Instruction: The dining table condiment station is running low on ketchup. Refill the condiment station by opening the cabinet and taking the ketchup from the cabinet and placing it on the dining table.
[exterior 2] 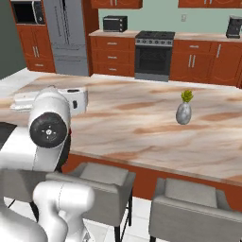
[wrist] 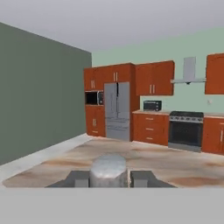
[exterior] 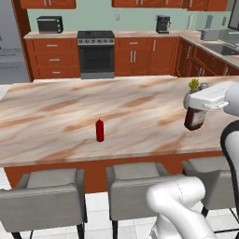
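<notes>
My gripper is shut on the ketchup, a small dark brown bottle that hangs upright below the white hand. It is over the right end of the dining table; I cannot tell whether its base touches the marble. In the hand view the bottle's grey top sits between my two dark fingertips. In the right base view the hand reaches over the table, half hidden behind my own arm. Reddish-brown wall cabinets hang shut on the far wall; which of them is the cabinet I cannot tell.
A bright red bottle stands on the table left of centre. A grey vase with a green plant stands just behind the hand. Grey stools line the table's near side. Stove and base cabinets run along the far wall.
</notes>
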Controlling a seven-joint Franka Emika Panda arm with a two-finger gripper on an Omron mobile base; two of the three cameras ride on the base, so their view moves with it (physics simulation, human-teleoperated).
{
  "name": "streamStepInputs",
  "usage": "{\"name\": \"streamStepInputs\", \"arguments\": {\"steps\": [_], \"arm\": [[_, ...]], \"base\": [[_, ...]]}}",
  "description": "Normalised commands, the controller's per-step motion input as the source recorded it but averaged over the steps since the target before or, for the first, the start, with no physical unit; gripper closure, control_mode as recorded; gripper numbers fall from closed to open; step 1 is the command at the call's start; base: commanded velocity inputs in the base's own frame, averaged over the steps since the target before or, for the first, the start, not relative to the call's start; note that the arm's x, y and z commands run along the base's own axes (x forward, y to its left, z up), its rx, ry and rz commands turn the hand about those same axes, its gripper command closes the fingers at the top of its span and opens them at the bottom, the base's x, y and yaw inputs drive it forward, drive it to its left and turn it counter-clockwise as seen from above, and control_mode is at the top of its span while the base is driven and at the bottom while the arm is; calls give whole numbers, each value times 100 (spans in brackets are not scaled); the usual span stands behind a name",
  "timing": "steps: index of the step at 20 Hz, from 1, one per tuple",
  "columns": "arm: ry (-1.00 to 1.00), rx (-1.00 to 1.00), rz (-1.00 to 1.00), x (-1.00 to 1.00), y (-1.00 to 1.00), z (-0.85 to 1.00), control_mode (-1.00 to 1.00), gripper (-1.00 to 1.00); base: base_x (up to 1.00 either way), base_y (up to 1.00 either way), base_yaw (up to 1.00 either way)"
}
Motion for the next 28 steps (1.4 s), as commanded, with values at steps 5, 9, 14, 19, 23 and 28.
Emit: {"name": "streamStepInputs", "arguments": {"steps": [5,9,14,19,23,28], "arm": [[0,0,33,96,-19,-61,-100,100],[0,0,29,82,-2,-73,-100,100],[-1,0,27,78,-1,-69,-100,100],[0,-1,27,78,0,-72,-100,100],[0,-4,23,74,0,-71,-100,100],[0,-3,15,71,0,-47,-100,100]], "base": [[0,0,0],[0,0,0],[0,0,0],[0,0,0],[0,0,0],[0,0,0]]}}
